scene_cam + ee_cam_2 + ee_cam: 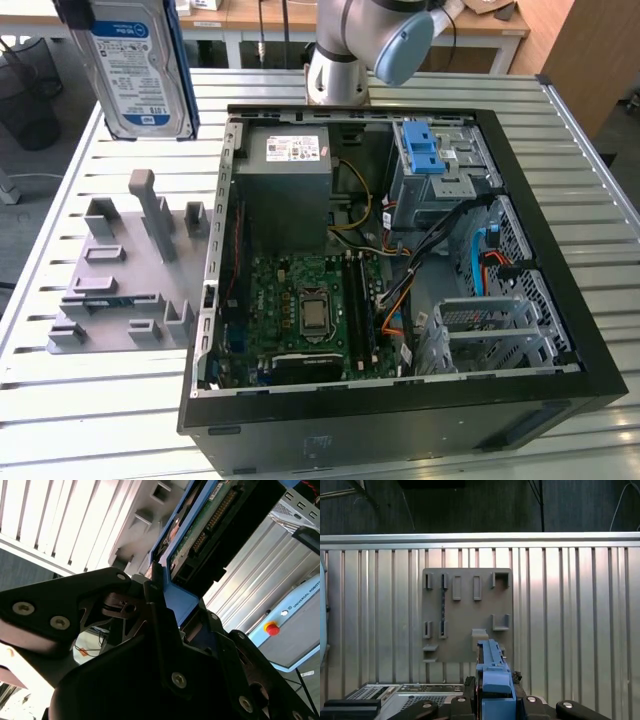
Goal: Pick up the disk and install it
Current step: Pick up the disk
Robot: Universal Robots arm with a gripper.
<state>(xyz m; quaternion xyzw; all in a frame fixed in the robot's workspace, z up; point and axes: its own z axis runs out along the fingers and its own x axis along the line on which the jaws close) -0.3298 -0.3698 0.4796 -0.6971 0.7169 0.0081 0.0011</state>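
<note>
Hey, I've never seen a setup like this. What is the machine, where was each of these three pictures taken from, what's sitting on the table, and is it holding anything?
The machine is one robot arm with a hand at its end for grasping things. The exterior view comes from a camera off the arm, looking down on a slatted metal table. The two wrist views come from cameras riding on the arm near the hand, so they look out past its fingers. On the table sits an open computer case with its circuit board and wiring exposed. Beside it, on the exterior view's left, lies a grey plate with holders. The hand is shut on the disk, a silver hard drive in a blue carrier. The disk is held up in the air, clear of the case and not yet installed.
</note>
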